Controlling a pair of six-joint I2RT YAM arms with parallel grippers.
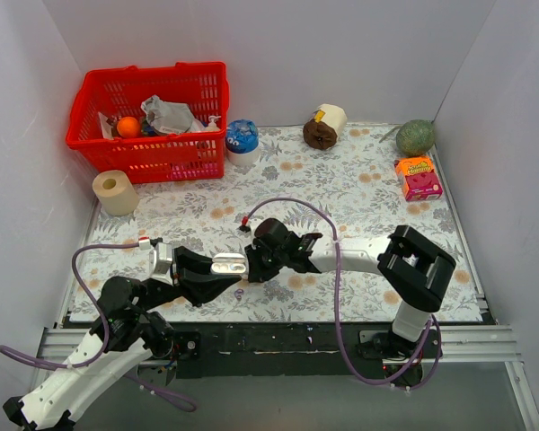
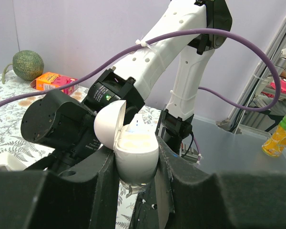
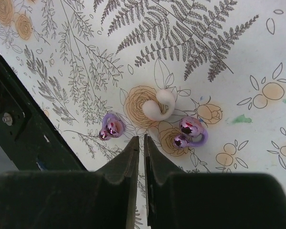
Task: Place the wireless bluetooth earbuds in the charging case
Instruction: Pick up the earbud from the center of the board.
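Here, the left gripper clamps the open charging case; a white earbud and two purple ones lie uninserted beneath the right gripper, jaws nearly together, empty.

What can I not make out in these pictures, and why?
1. Top view: of the earbuds on the table only one purple speck shows, too small to make out in detail.
2. Left wrist view: the inside of the open charging case is blurred and half hidden by its rim; the left hand covers its base.
3. Right wrist view: the right hand blocks the bottom edge.

Earbuds, basket on floral table
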